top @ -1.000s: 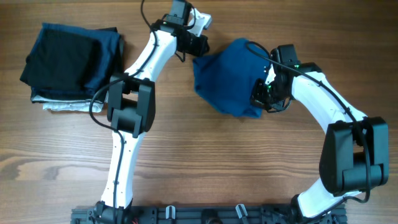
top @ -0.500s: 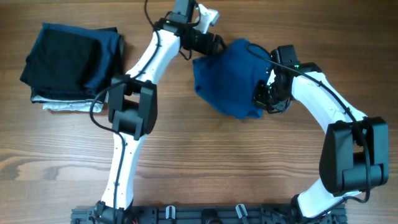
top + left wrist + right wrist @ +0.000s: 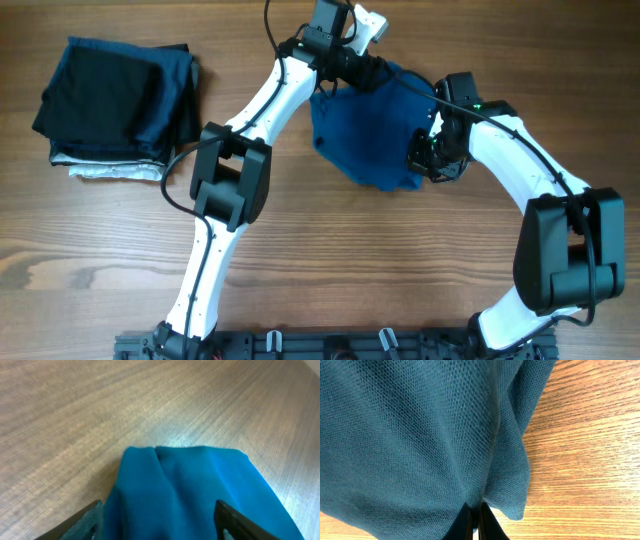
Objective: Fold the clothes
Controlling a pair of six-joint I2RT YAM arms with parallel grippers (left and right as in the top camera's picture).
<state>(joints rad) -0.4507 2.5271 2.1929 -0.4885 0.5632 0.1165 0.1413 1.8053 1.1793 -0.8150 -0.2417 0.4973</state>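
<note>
Overhead: shirt (image 3: 365, 135) lies bunched at the far middle of the table (image 3: 350, 270). A folded stack (image 3: 115, 100) sits well apart at far left. Bare wood lies in front of the shirt and between it and the stack. Only the left wrist view shows the left gripper (image 3: 157, 506) fingers: spread wide, straddling a shirt fold, not pinching. Right wrist view: right gripper (image 3: 475, 522) fingers pressed together on fabric at the shirt's edge. Overhead, both sets of fingertips are hard to see. Collar and sleeves can't be made out.
</note>
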